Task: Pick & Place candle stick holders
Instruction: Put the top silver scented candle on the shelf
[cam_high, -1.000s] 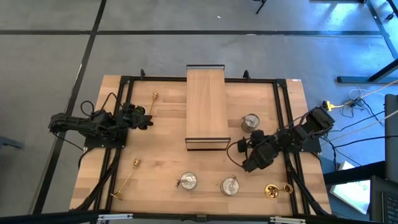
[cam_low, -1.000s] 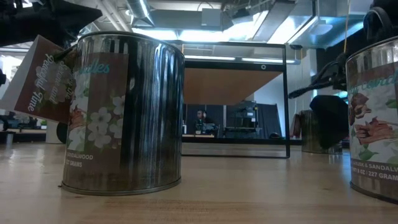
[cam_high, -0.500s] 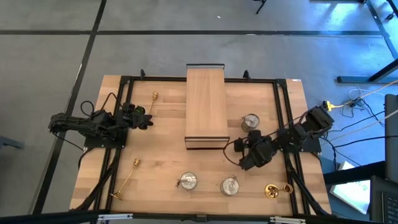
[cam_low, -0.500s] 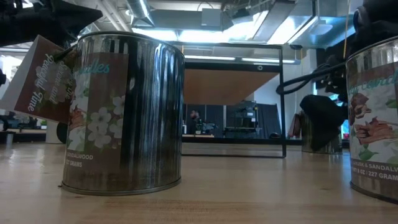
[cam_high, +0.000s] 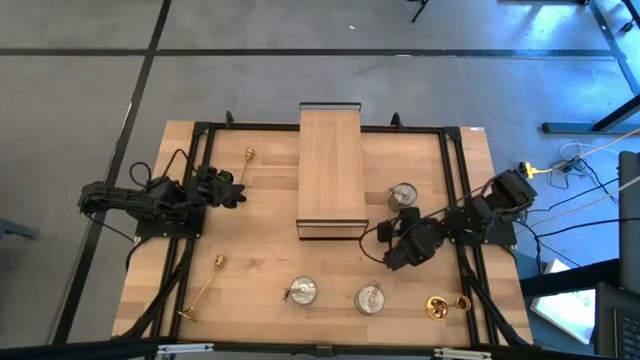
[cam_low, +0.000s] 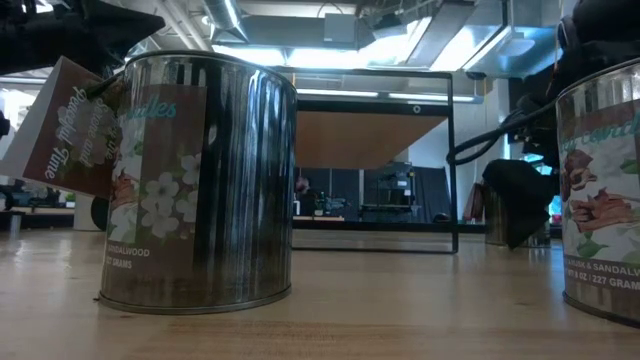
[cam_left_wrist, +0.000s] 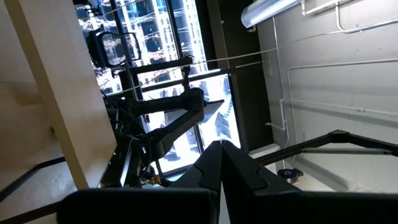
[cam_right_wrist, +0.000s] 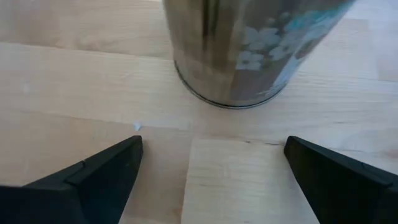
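Right wrist view: right gripper (cam_right_wrist: 211, 163) has its fingers (cam_right_wrist: 93, 177) spread wide w/ nothing between them, just bare worktop (cam_right_wrist: 74, 106). Straight ahead, near the tips but not touching, stands a silver tin (cam_right_wrist: 249, 50) w/ a flower label.

High view places that: right gripper (cam_high: 398, 254) sits right of centre, just in front of the same silver tin (cam_high: 403, 196), beside the near end of a long wooden box (cam_high: 332, 170) lying down the middle of the worktop. It also shows what the wrist cam can't: two more silver tins (cam_high: 301, 292) (cam_high: 371, 299) along the near edge, a gold holder (cam_high: 437, 307) on its side at the near right, one slim gold candlestick (cam_high: 205, 283) lying near left, another (cam_high: 245, 164) lying far left.

Left gripper (cam_high: 232, 192) waits at the left side, close to that far-left candlestick, touching nothing. Left wrist view has its fingers (cam_left_wrist: 211, 168) pressed together, closed on nothing, pointing at the room.

Low view: one tin (cam_low: 195, 180) fills the near left w/ a paper tag (cam_low: 60, 125); a second tin (cam_low: 600, 190) is cut off at right; the right gripper (cam_low: 520, 195) is only a dark shape there, fingers not readable.
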